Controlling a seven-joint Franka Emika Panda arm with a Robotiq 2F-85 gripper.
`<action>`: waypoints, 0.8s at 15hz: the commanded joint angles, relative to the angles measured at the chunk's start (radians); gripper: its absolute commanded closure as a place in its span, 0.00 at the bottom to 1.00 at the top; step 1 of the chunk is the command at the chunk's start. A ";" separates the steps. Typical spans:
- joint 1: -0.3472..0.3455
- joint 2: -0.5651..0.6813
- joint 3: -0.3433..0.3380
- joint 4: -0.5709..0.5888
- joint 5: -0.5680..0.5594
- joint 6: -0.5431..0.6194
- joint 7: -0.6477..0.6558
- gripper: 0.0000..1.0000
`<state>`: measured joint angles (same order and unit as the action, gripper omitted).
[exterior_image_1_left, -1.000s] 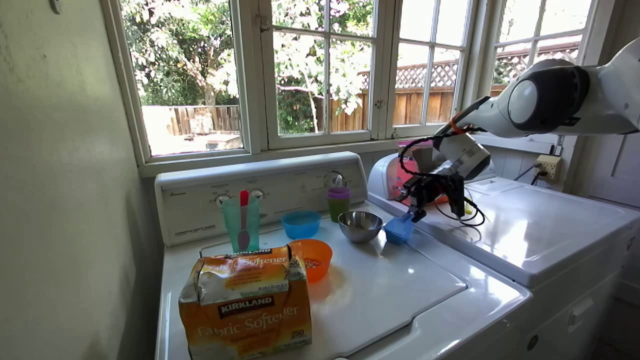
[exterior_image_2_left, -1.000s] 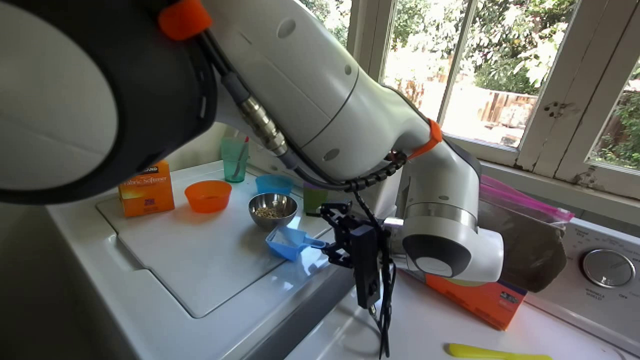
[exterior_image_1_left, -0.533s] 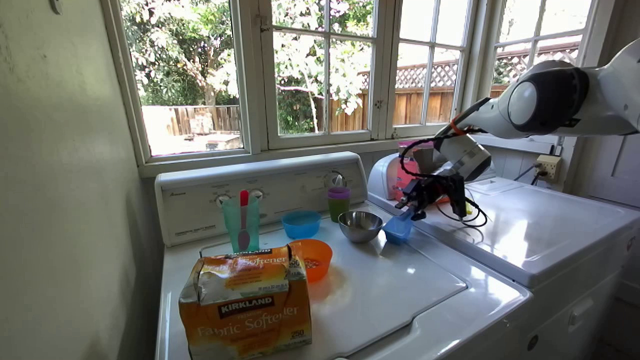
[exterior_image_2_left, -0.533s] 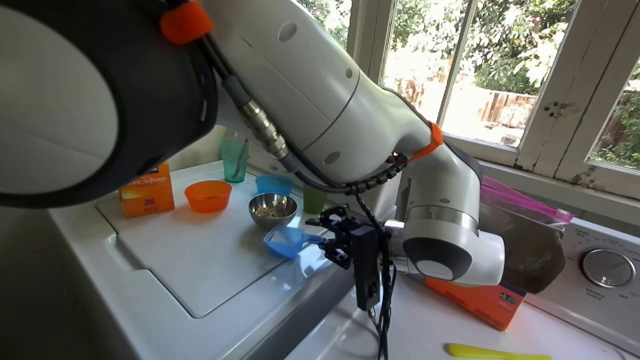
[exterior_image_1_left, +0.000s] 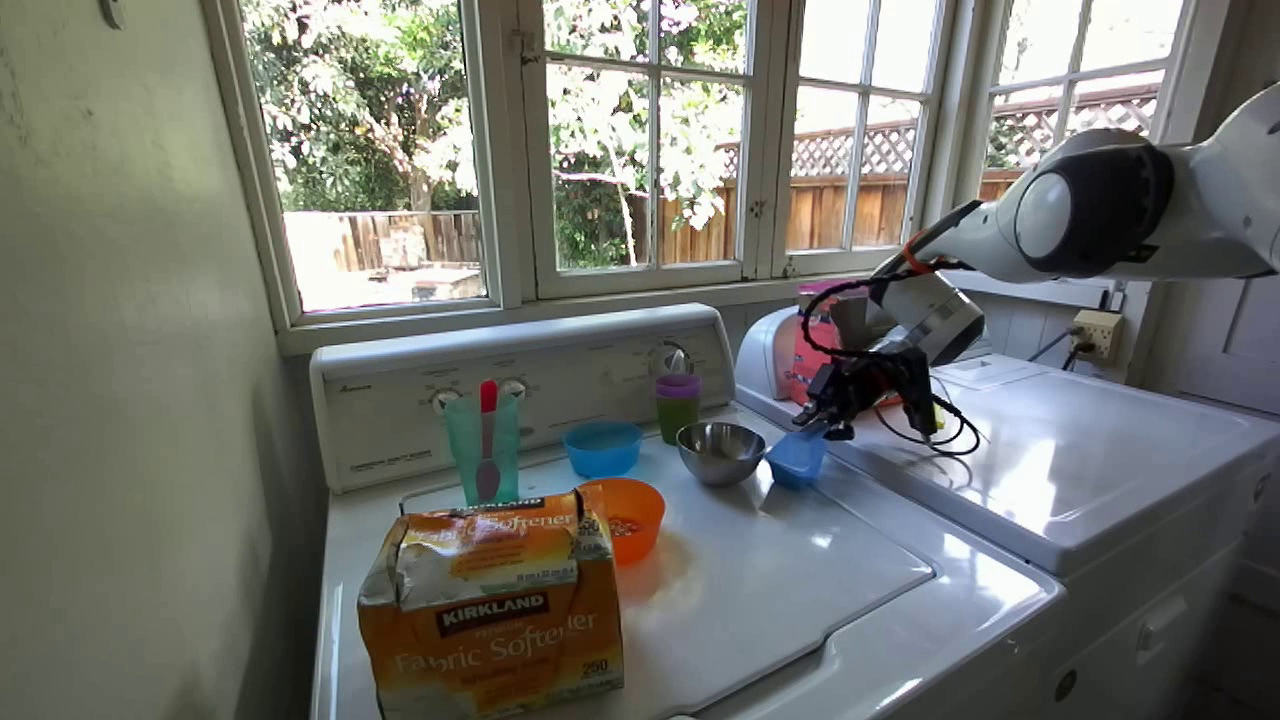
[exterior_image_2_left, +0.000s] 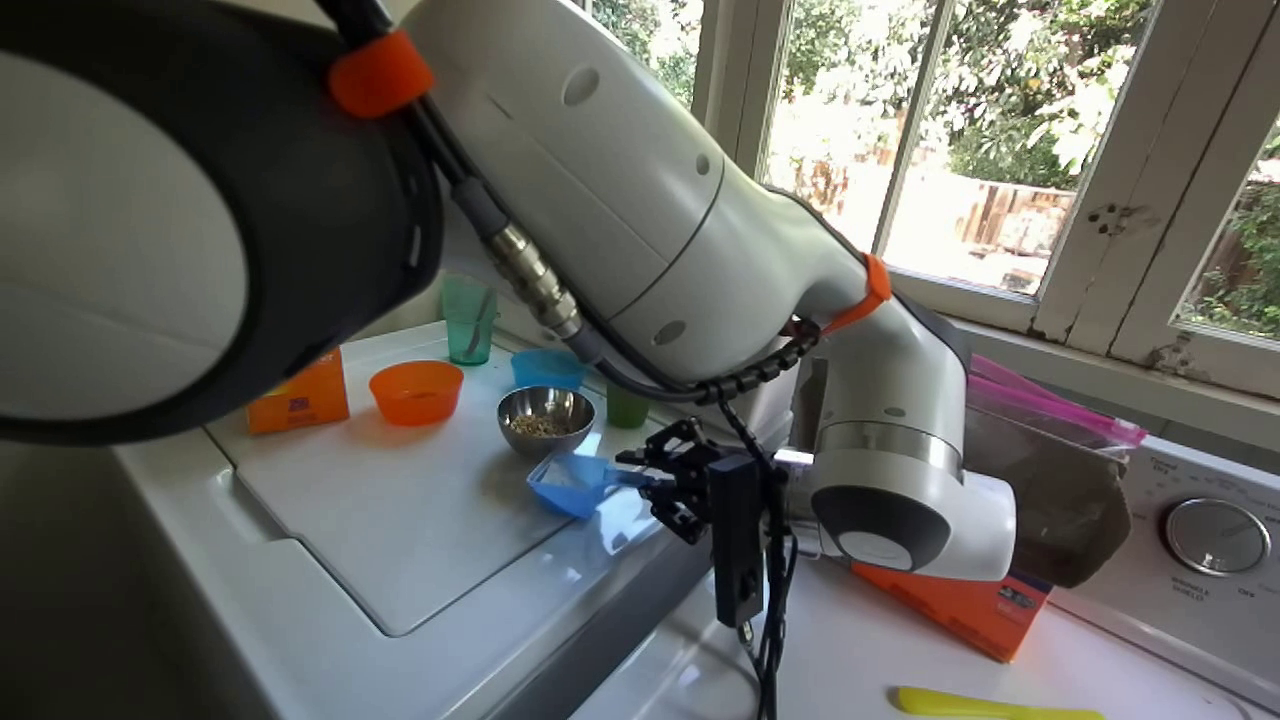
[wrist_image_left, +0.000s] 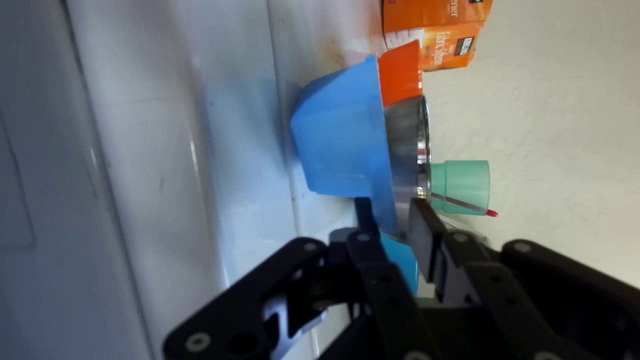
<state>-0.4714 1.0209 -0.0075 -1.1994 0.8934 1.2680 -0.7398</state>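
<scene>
A blue scoop (exterior_image_1_left: 797, 460) rests on the white washer top beside the steel bowl (exterior_image_1_left: 720, 453). Its cup (wrist_image_left: 340, 130) fills the middle of the wrist view, and the handle runs back between my fingers. My gripper (wrist_image_left: 392, 207) stands partly open around that handle. One finger (wrist_image_left: 366, 215) overlaps the handle's edge in the picture; whether it touches cannot be told. A gap shows between the handle and the opposite finger (wrist_image_left: 425, 230). In an exterior view the gripper (exterior_image_2_left: 640, 472) comes at the scoop from the dryer side. Grainy bits lie in the steel bowl (exterior_image_2_left: 545, 418).
An orange bowl (exterior_image_1_left: 640, 525), a blue bowl (exterior_image_1_left: 602, 448), stacked cups (exterior_image_1_left: 678, 410) and a teal cup (exterior_image_1_left: 465, 450) holding a red spoon stand around. A fabric softener box (exterior_image_1_left: 490, 620) is at the front. On the dryer are a zip bag (exterior_image_2_left: 1040, 480) and a yellow utensil (exterior_image_2_left: 990, 703).
My fingers have drawn closer together around the scoop's handle, and the arm has sunk slightly. The scoop shifted a little away from the gripper, then stayed put.
</scene>
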 joint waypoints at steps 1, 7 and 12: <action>-0.012 0.053 0.001 0.062 0.010 -0.030 0.035 1.00; -0.014 0.068 0.004 0.083 0.010 -0.032 0.063 1.00; -0.013 0.077 0.004 0.098 -0.004 -0.047 0.072 0.51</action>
<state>-0.4734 1.0480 -0.0067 -1.1633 0.8934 1.2621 -0.6856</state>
